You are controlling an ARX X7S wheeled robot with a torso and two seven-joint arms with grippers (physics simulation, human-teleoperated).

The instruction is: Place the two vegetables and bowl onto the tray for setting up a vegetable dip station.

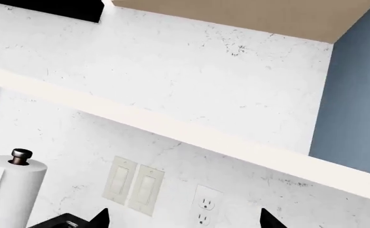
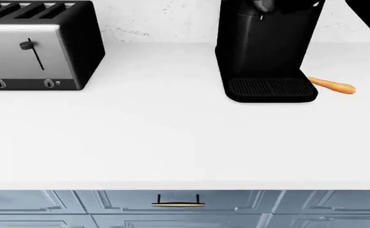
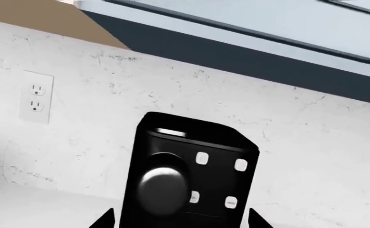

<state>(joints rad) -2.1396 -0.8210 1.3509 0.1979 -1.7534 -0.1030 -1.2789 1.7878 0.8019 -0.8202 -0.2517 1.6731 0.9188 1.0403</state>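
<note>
A slim orange carrot [image 2: 334, 86] lies on the white counter [image 2: 172, 137], just right of the coffee machine's base. The cucumber, the bowl and the tray are out of view. My left gripper [image 1: 185, 221] is open and raised, facing the backsplash, with only its two dark fingertips [image 1: 101, 218] showing and nothing between them. In the right wrist view my right gripper [image 3: 181, 222] is also open and empty, and it points at the upper part of the coffee machine [image 3: 185, 175].
A silver four-slot toaster [image 2: 36, 45] stands at the back left of the counter. The black coffee machine [image 2: 267, 47] is at the back right. A paper towel roll [image 1: 14, 190], light switches [image 1: 134, 183] and an outlet [image 1: 203, 206] are at the wall. Blue drawers [image 2: 178, 209] run below the counter.
</note>
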